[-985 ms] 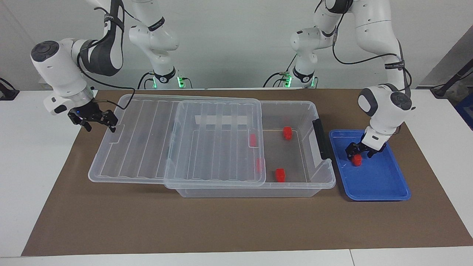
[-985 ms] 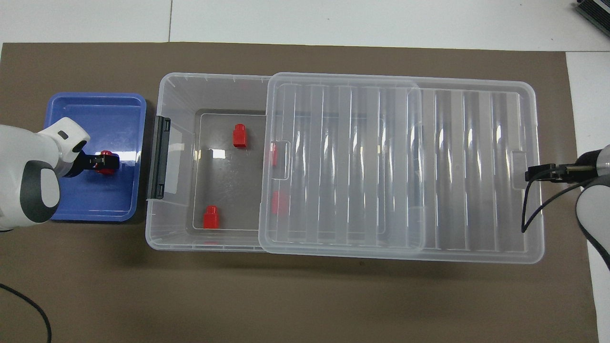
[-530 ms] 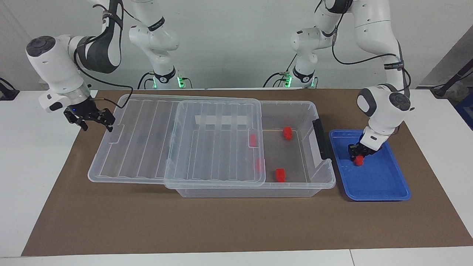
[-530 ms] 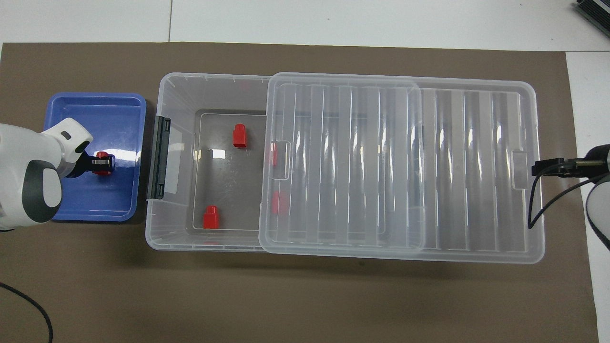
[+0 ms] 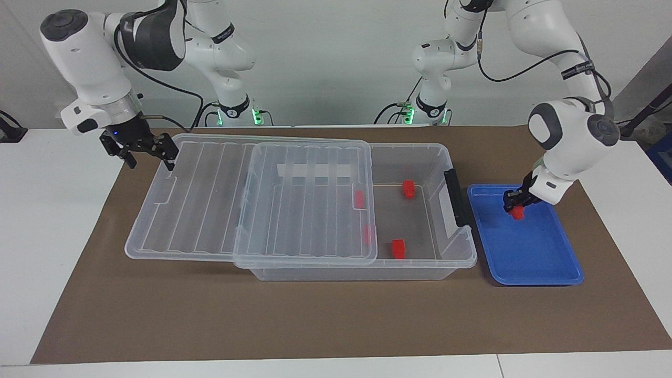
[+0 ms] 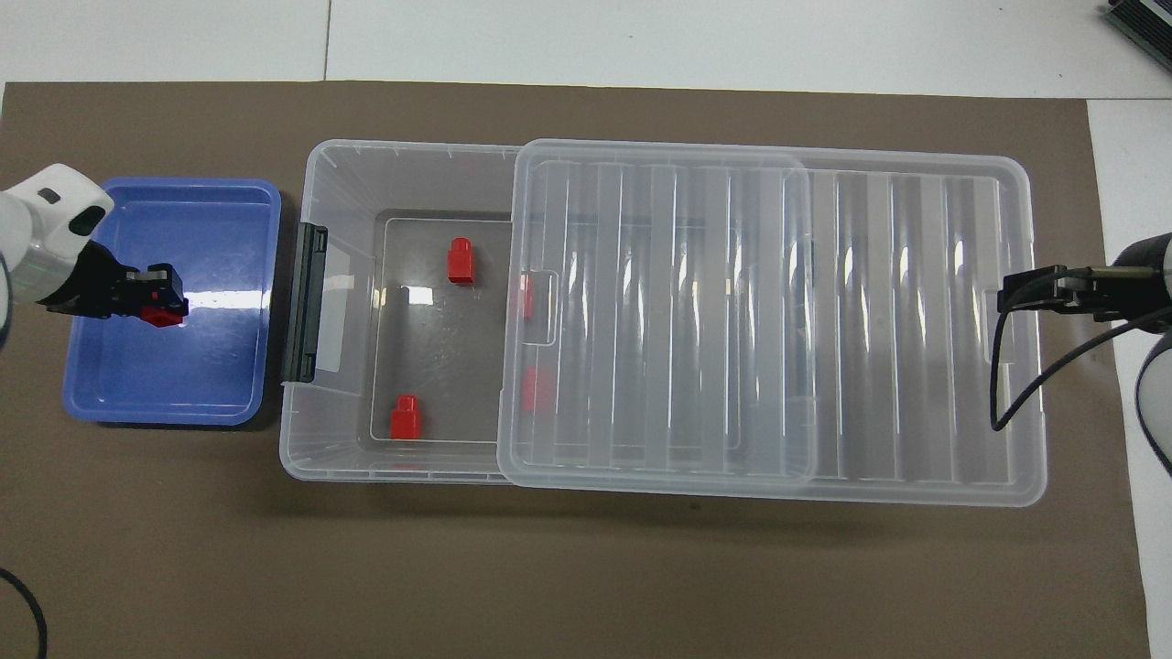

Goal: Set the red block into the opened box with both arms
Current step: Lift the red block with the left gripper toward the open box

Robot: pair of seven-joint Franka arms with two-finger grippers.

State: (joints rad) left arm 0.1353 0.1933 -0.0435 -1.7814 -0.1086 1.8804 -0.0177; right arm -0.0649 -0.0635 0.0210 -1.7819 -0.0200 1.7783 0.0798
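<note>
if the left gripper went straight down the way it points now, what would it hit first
Most likely the blue tray. The left gripper, shut on a red block, hangs over about the middle of the tray, so the block would touch the tray floor first. Its exact tilt is hard to judge.

Robot lab or test bench: two white arms (image 5: 556, 79) bolted at a white table (image 5: 47, 210) with green-lit bases, loose black cables, plain grey wall, brown mat (image 5: 315, 315) laid as work area, clear box (image 5: 415, 210) and blue tray (image 5: 525, 262) set out as props
</note>
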